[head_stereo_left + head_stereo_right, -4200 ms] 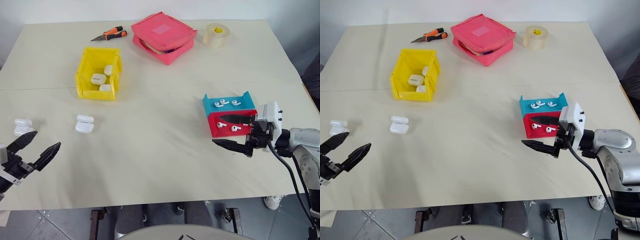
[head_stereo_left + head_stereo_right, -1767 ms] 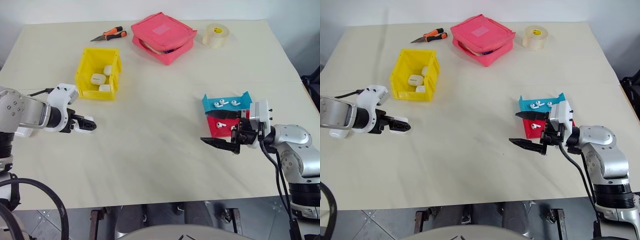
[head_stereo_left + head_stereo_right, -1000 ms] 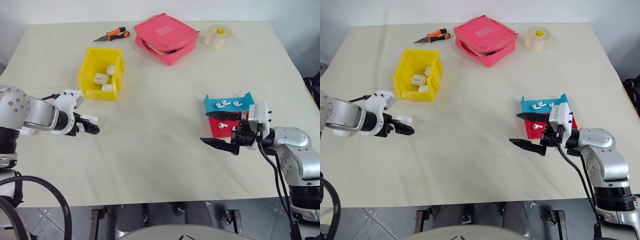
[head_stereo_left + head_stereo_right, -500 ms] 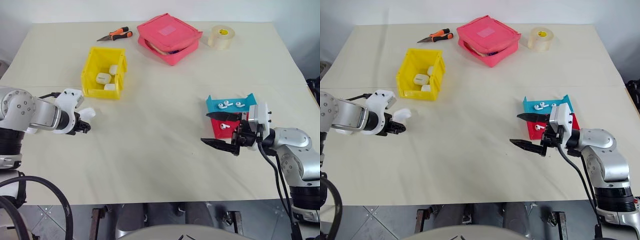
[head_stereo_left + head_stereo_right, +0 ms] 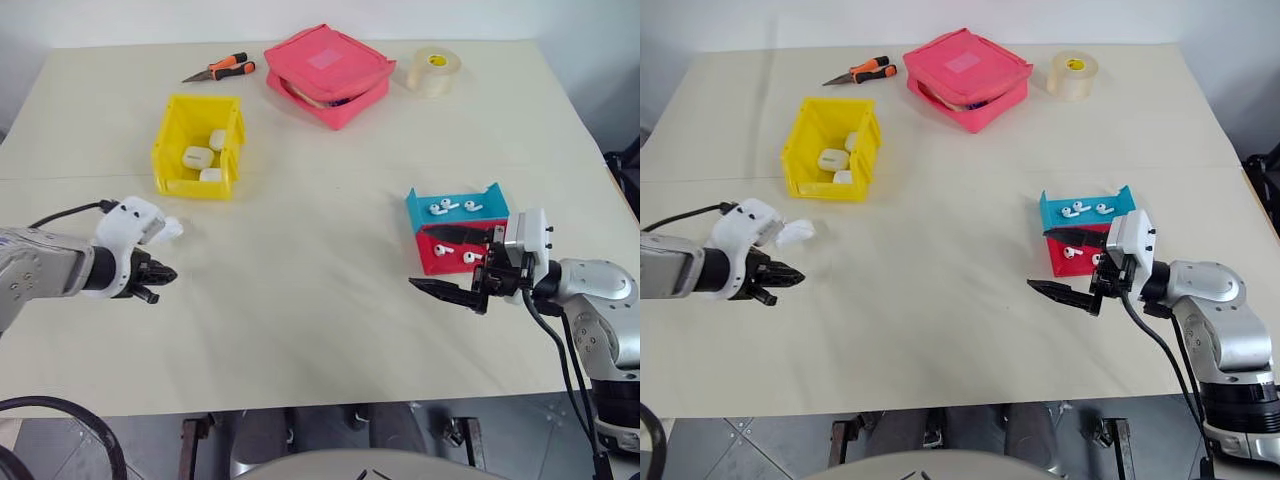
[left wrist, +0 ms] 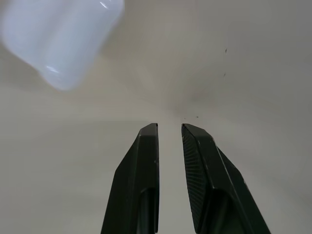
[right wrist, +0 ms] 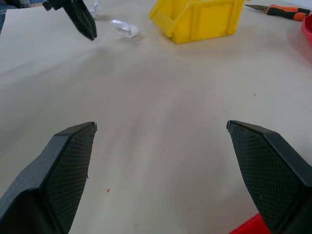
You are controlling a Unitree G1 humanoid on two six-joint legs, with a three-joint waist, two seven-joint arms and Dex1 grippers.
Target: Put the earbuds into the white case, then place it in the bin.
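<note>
Your left gripper [image 6: 169,127] is pinched nearly shut on nothing; your right gripper [image 5: 466,265] is spread wide and empty.

The left gripper hovers low over the cream table [image 5: 320,300], pointing toward its middle. A white case [image 5: 795,234] lies on the table just beside that gripper, not between its fingers. The yellow bin [image 5: 198,146] stands farther back on the left with three white cases inside. On your right, the wide gripper hangs just in front of a red tray [image 5: 452,252] and a teal tray [image 5: 455,206], each holding loose earbuds [image 5: 452,207]. At the far edge lie a pink pouch [image 5: 328,72], a tape roll [image 5: 433,71] and orange-handled pliers [image 5: 220,68].
</note>
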